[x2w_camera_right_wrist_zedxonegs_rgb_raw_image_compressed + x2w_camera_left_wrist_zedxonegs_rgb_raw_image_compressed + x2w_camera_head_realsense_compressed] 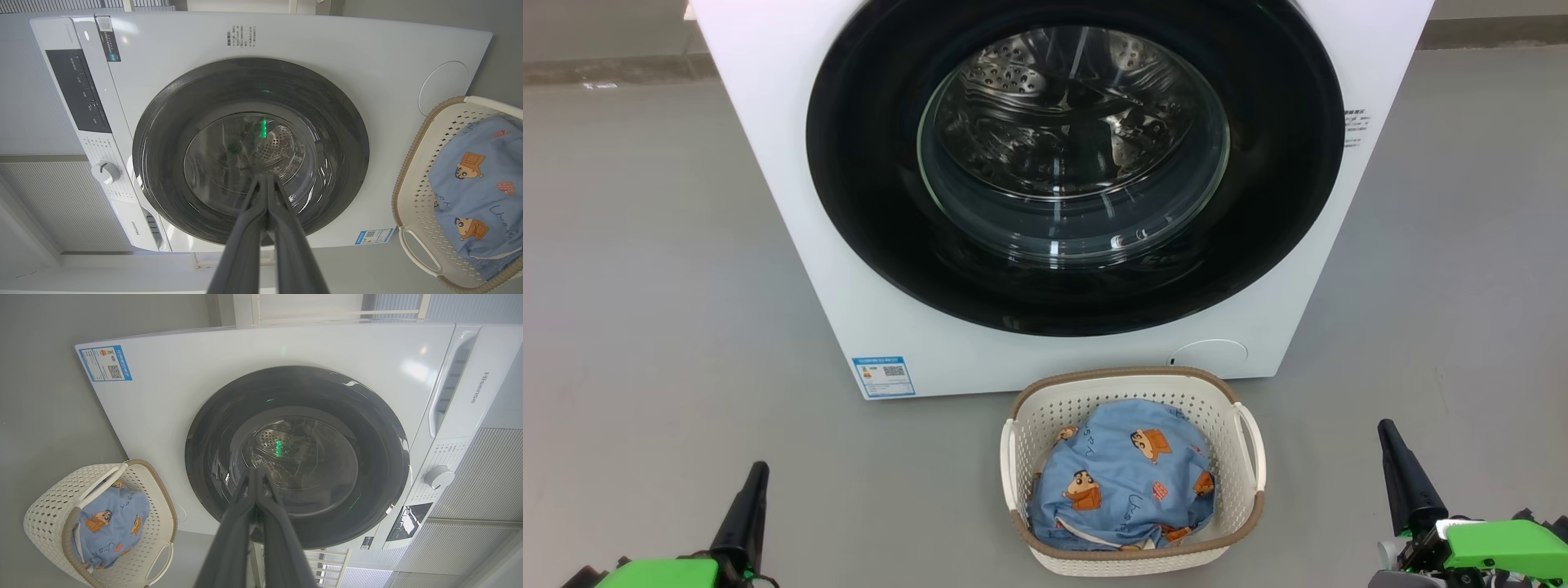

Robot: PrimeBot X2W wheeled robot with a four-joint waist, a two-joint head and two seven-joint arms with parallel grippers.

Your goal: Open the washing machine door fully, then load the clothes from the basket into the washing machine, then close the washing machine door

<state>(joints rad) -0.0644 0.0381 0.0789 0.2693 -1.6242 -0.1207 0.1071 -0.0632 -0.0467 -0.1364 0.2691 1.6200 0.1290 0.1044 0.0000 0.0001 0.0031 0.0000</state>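
Nothing of the task is done yet, as far as the views show. The washing machine door (1074,163) sits shut, flush against the front of the washing machine (947,355), and through its glass the steel drum (1062,106) shows no fabric. The basket (1045,412) stands on the grey floor (645,286) just in front of the washing machine, below the door and a little toward the machine's lower right corner. The clothes (1123,482) are heaped inside it, blue cartoon print uppermost, with none over the rim. The left gripper (756,478) hangs well back from the washing machine, out to the basket's left. Its fingers are pressed together on nothing, and the left wrist view shows them meeting at the tips with the door beyond. The right gripper (1388,437) is likewise clenched and empty, well back from the machine on the basket's right and touching neither basket nor door. All three steps appear to be left: swinging the door fully open, moving the clothes into the drum, and closing the door again. The opening comes first, and no handle is plain to see from here.
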